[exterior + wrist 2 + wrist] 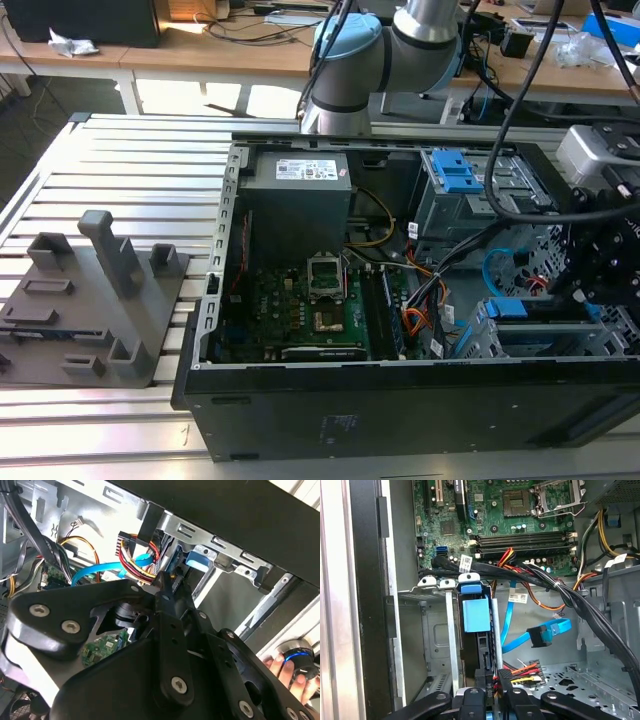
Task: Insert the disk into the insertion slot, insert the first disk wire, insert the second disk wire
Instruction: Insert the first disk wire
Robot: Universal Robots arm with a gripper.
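Already the disk (476,616) stands on edge in the slot (437,635), its blue caddy tab facing us in the first wrist view, inside an open computer case (400,410) that lies on the slotted metal counter (130,170). We see the gripper (491,696) just beside the slot, nearest the first wire (520,672), a black plug on red and yellow leads; the gripper is part open. The second wire (509,620), light blue, loops nearby, its plug end loose and apart from the disk. A person's hand (287,672) rests outside the case.
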